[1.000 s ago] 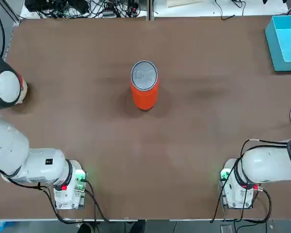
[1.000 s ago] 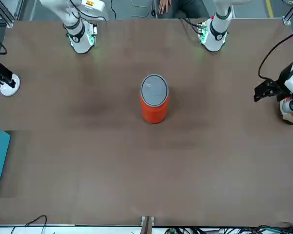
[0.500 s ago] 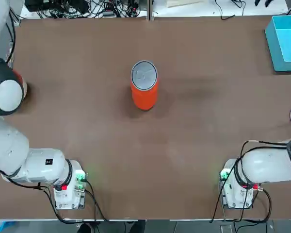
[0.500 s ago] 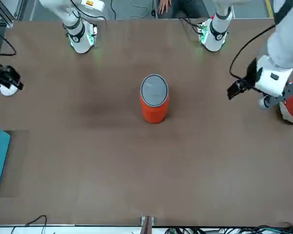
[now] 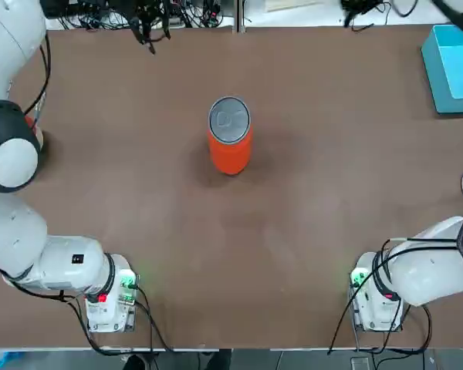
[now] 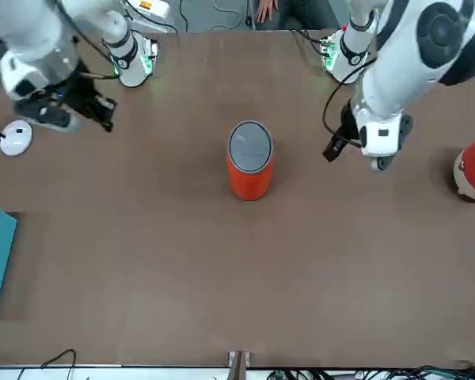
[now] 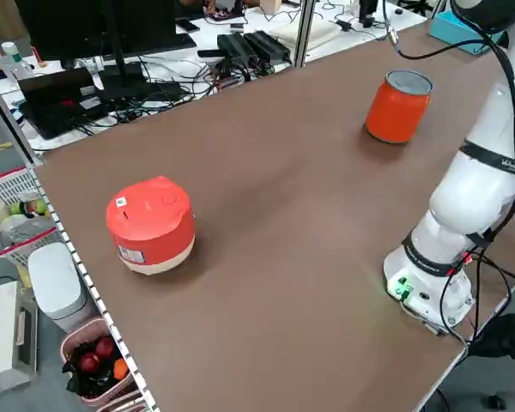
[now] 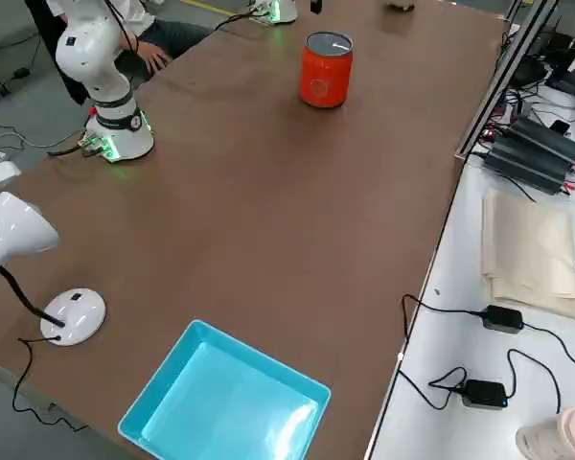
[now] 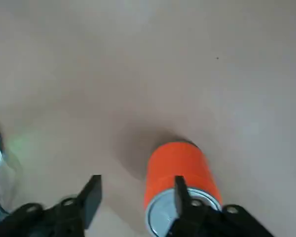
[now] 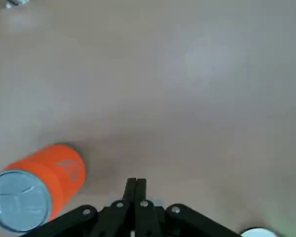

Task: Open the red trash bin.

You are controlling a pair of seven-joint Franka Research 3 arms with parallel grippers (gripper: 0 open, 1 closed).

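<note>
Far side of the bench (image 5: pixel 293 231), near its middle line: the red trash bin (image 5: pixel 230 160), an orange-red cylinder, is shown standing upright.
Lid (image 5: pixel 230 120): round, grey and metallic, it is seated on the bin, which is thus closed.
Left end effector (image 9: pixel 138 182): it is carried above the bench, to the left of the bin and apart from it; its two fingers are spread, and the state is released. In the left wrist view, one finger is seen across part of the lid.
Right end effector (image 10: pixel 136 183): it is held above the bench, to the right of the bin and well apart from it; its fingers are clenched against each other.
Height of the end effectors: it cannot be judged with confidence, since both are seen obliquely in the front view.
Teal box (image 8: pixel 228 398): it is placed at the far right corner of the bench, with its open top facing up.
Red-and-beige object (image 7: pixel 154 225): rounded in form, it is set at the left side of the bench and is largely covered by the left arm in the top view.
Lamp (image 8: pixel 74 316): its round white base is rested near the right edge.
Person's hand (image 6: pixel 267 9): it is seen at the robot's side of the bench, between the two arm bases.
</note>
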